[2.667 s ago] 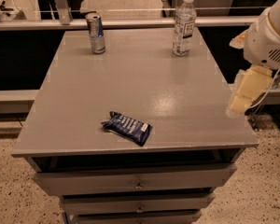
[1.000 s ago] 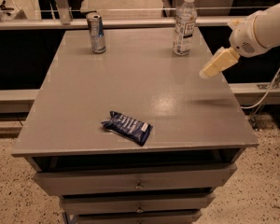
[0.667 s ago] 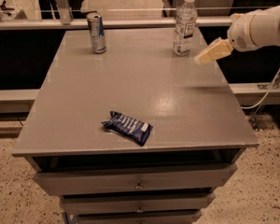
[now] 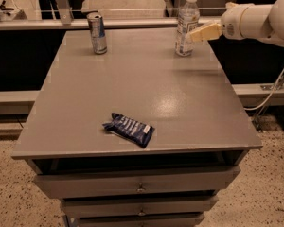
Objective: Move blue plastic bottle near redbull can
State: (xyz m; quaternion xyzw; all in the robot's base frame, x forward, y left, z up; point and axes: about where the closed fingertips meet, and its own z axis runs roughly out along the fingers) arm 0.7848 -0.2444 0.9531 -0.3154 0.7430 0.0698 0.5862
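The blue plastic bottle (image 4: 186,23), clear with a white cap and a white label, stands upright at the far right of the grey table (image 4: 137,89). The redbull can (image 4: 97,33), silver and blue, stands upright at the far left of the table. The two are well apart. My gripper (image 4: 194,35) reaches in from the right on a white arm, its cream tip right at the bottle's right side at mid height. I cannot tell whether it touches the bottle.
A flat dark-blue snack wrapper (image 4: 129,128) lies near the table's front edge. Drawers (image 4: 137,187) sit under the tabletop. A rail (image 4: 85,23) runs behind the table. A white cable (image 4: 274,86) hangs at the right.
The gripper has moved from the right front side of the table back, then leftward, to the bottle's right side. The bottle, the can and the wrapper have not moved.
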